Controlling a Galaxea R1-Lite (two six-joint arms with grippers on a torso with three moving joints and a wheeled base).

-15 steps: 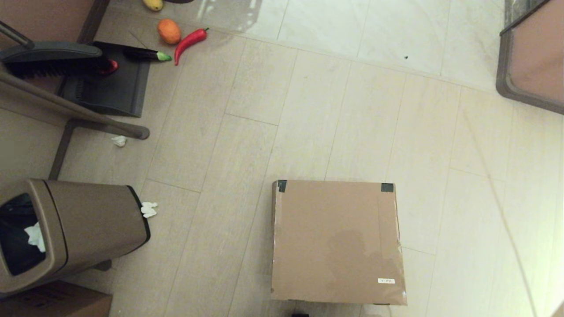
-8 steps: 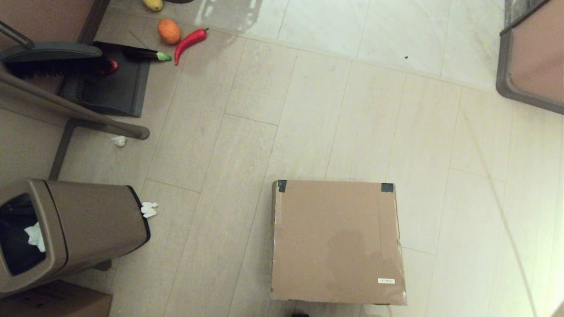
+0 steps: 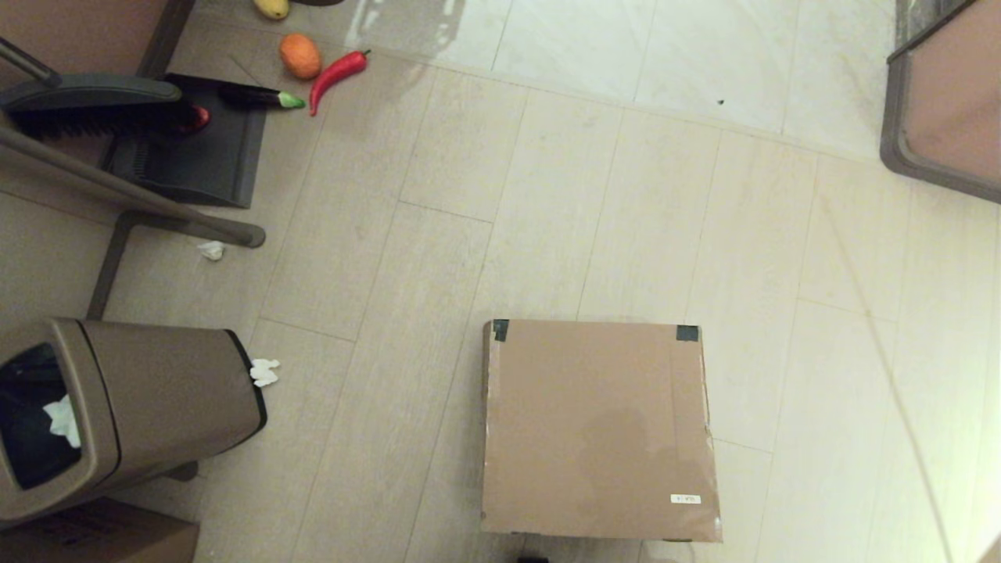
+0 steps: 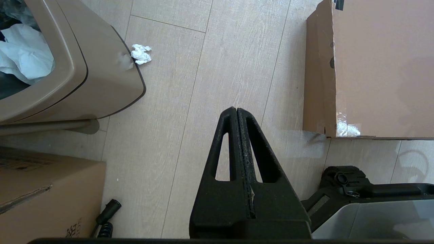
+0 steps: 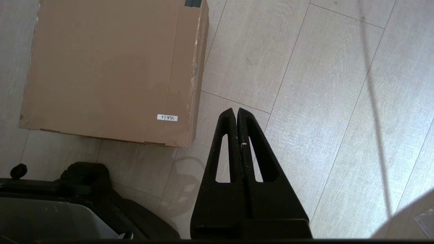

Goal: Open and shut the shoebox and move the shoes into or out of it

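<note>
Shoebox (image 3: 598, 430): flat, nearly square brown cardboard, lid down, resting on the pale plank floor (image 3: 469, 195) directly before the robot. Sides run square to the robot's view; the taped corners (image 3: 687, 333) lie on the far edge, the small white label (image 3: 685, 499) near the close right corner. Contents hidden by the lid.

Left hand (image 4: 236, 112): fingers pressed together, holding nothing, hanging over bare floor between the trash bin and the shoebox's left wall.

Right hand (image 5: 236, 112): fingers pressed together, holding nothing, over floor just beside the shoebox's close right corner.

Trash bin (image 3: 156, 391): brown plastic, standing upright, crumpled white paper (image 3: 62, 421) inside; another wad (image 3: 264, 372) on the floor at its far corner.

Plain cardboard box (image 3: 117, 539): partly seen, close left.

Dustpan (image 3: 195, 156) and brush (image 3: 94, 105): far left, with toy chilli (image 3: 336, 74), orange (image 3: 300, 55) and aubergine (image 3: 262, 97) nearby.
</note>
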